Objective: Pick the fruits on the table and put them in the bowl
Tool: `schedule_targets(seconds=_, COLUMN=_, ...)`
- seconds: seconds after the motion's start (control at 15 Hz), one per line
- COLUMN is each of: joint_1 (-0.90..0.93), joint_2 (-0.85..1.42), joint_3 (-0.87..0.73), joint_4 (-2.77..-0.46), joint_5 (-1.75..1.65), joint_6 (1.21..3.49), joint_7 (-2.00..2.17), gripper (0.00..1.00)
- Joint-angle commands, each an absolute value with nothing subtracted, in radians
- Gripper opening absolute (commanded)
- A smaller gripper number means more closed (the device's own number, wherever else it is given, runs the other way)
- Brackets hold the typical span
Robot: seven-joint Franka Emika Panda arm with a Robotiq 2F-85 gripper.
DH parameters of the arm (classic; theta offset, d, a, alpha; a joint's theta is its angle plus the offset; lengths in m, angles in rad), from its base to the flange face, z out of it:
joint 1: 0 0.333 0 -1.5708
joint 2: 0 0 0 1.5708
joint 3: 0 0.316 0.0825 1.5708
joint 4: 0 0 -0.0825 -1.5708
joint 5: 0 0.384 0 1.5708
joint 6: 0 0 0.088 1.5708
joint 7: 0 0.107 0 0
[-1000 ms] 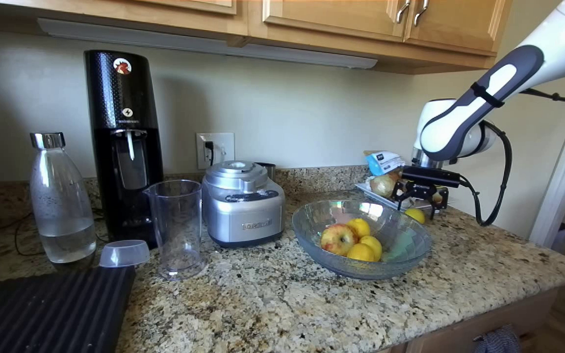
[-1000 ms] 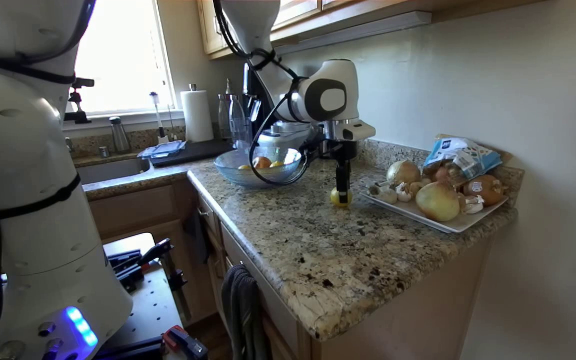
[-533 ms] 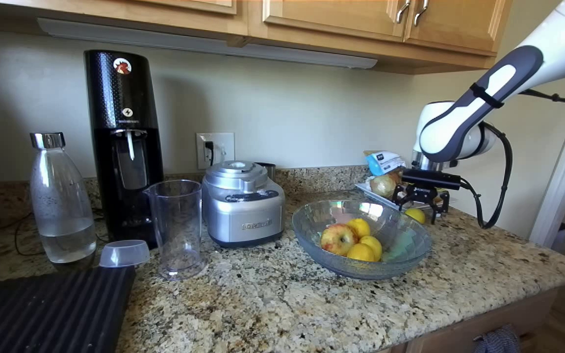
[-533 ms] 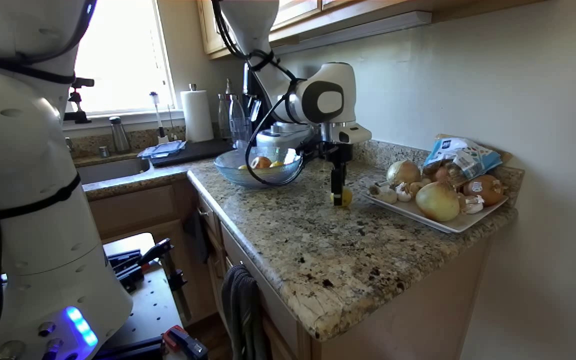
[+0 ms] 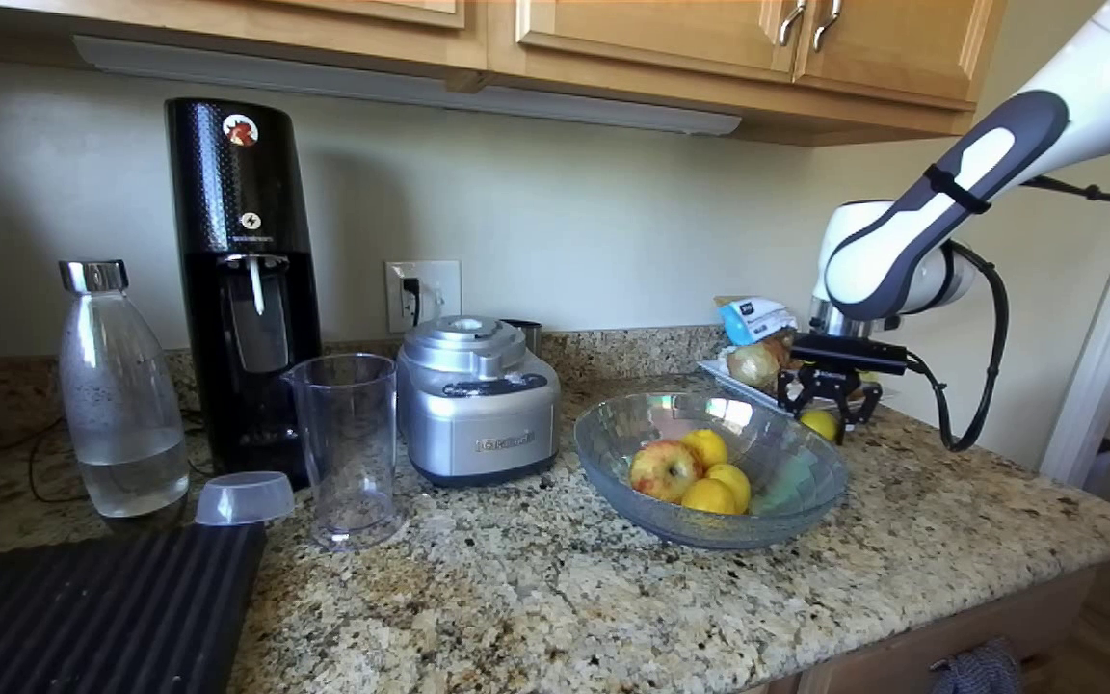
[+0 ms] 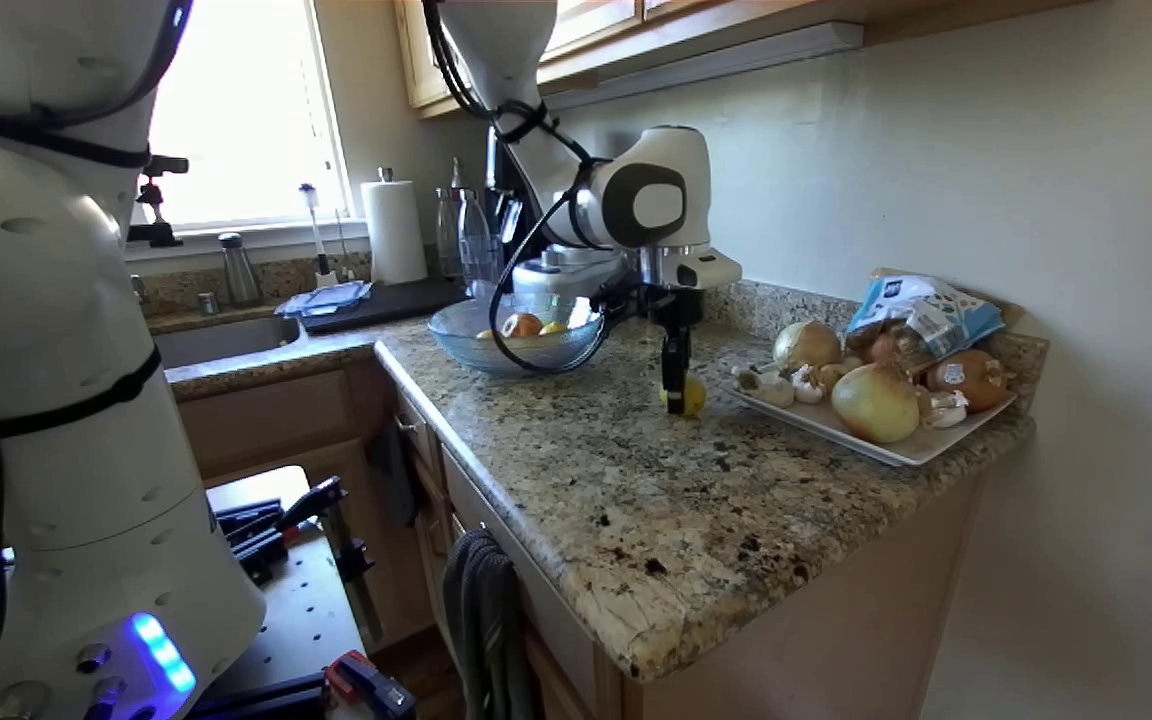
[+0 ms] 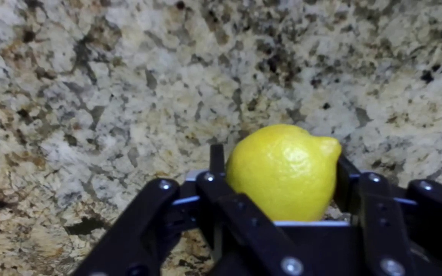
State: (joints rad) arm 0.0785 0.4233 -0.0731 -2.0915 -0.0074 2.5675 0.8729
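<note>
In an exterior view, the mat [image 5: 102,607] lies on the counter [image 5: 516,598] far left of the bowl [image 5: 796,487] and toward the front. Well left of the bowl and farther back stand a bottle [image 5: 118,405] and the soda maker [image 5: 237,193]. A dish [image 5: 245,498] and a clear jug [image 5: 348,453] are also left of the bowl, the jug the closer of the two. The processor [image 5: 483,414] is just beside the bowl's left edge, a little behind it. Inside the bowl lie an apple [image 5: 663,470], toward its left, and three lemons [image 5: 730,481] nearer its middle, grouped against the apple. In both exterior views a loose lemon [image 5: 819,422] sits on the counter to the right of the bowl, near but outside it. The gripper [image 7: 280,163] points down over it, and in the wrist view the jaws are closing on the loose lemon from both sides, though their dark metal makes the exact contact hard to make out. Well right of the bowl, in an exterior view, a plate [image 6: 921,447] holds onions [image 6: 874,402], garlic [image 6: 808,384] and a bag [image 6: 926,315].
</note>
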Motion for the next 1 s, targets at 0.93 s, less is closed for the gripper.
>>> schedule_targets(seconds=0.93, joint_1=0.086, joint_2=-0.050, joint_3=0.053, joint_4=-2.332, joint_5=0.199, joint_6=2.482, joint_7=0.404, gripper=0.36)
